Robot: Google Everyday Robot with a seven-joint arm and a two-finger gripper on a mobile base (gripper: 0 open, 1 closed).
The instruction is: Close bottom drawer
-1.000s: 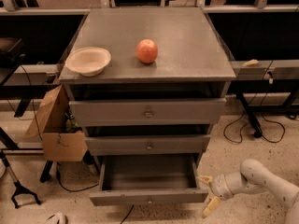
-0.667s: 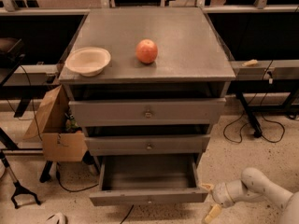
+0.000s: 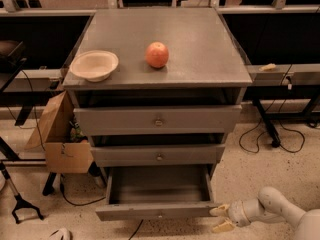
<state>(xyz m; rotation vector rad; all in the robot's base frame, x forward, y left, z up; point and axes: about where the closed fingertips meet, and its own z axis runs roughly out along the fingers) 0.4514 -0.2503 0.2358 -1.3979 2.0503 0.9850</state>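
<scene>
The bottom drawer (image 3: 157, 194) of the grey cabinet is pulled out, its shallow grey box showing empty. Its flat front panel (image 3: 155, 212) faces me with a small round knob at the middle. The two drawers above it, the middle drawer (image 3: 159, 155) and the top drawer (image 3: 158, 120), stand less far out. My gripper (image 3: 221, 218) is low at the right, just off the right end of the bottom drawer's front panel, its two yellowish fingers (image 3: 219, 210) spread open and holding nothing.
On the cabinet top (image 3: 200, 59) stand a cream bowl (image 3: 94, 65) and a red apple (image 3: 157, 54). A cardboard box (image 3: 59, 141) sits left of the cabinet. Cables (image 3: 270, 134) lie on the floor at the right. Desks (image 3: 290, 74) run behind.
My gripper and arm have moved lower and toward the right end of the bottom drawer's front panel. The drawer itself has not visibly moved.
</scene>
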